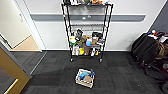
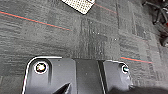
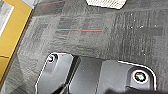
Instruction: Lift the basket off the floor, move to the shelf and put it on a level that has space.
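The basket (image 1: 85,78) sits on the floor (image 1: 117,72) in the middle of the head view, a short way in front of the shelf (image 1: 86,30). It is beige with a blue item and a brown item inside. A woven corner of the basket (image 2: 79,5) shows in the left wrist view, and its beige side (image 3: 107,3) shows in the right wrist view. The shelf stands against the white wall. Its level (image 1: 87,25) second from the top looks bare, while the lower tiers are crowded with boxes and bottles. Both wrist cameras look down on carpet.
An open doorway (image 1: 25,43) with a yellow door (image 1: 10,70) lies to the left; the yellow door (image 3: 10,32) shows again in the right wrist view. A dark bag and office chair (image 1: 150,50) stand at the right. Carpet stretches around the basket.
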